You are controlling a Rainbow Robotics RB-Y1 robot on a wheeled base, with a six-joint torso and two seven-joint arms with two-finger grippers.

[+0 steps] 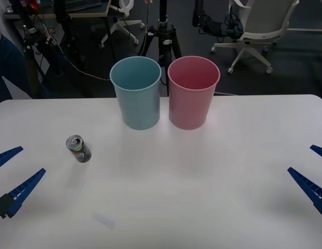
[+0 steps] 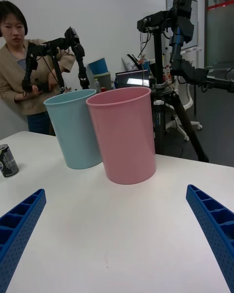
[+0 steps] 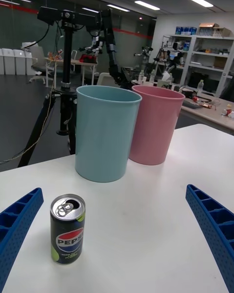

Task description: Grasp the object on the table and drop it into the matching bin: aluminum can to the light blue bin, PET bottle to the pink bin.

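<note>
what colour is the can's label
The aluminum can is black with a green-yellow band and a Pepsi logo, clearest in the left wrist view.

Left gripper [image 1: 13, 176] raised well above the table at the near left edge of the front view, blue ribbed fingers [image 1: 26, 188] spread wide, holding nothing. Right gripper [image 1: 315, 171] raised well above the table at the near right edge, its fingers [image 1: 306, 184] likewise spread wide and empty. Both grippers sit well apart, tips pointing inward and forward.
</note>
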